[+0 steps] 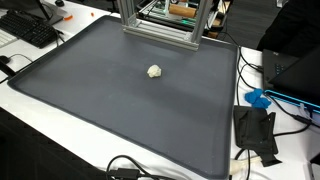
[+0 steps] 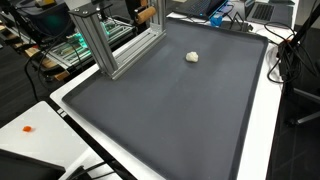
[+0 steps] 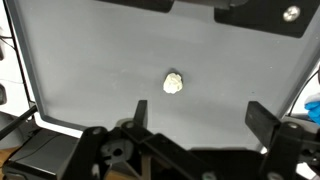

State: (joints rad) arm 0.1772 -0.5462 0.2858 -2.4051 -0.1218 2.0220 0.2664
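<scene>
- Gripper [image 3: 200,120] hangs over the grey mat [image 3: 90,60] with its jaws spread wide, holding nothing.
- Small white crumpled lump [image 3: 174,82] lies on the mat, untouched, just beyond the gripper.

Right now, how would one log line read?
gripper: open, empty | white lump: on grey mat, apart from gripper | metal frame: at mat's edge

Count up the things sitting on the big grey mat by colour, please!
White: 1, the small crumpled lump
Silver: 1, the metal frame at the mat's edge
Total on the grey mat: 2
</scene>
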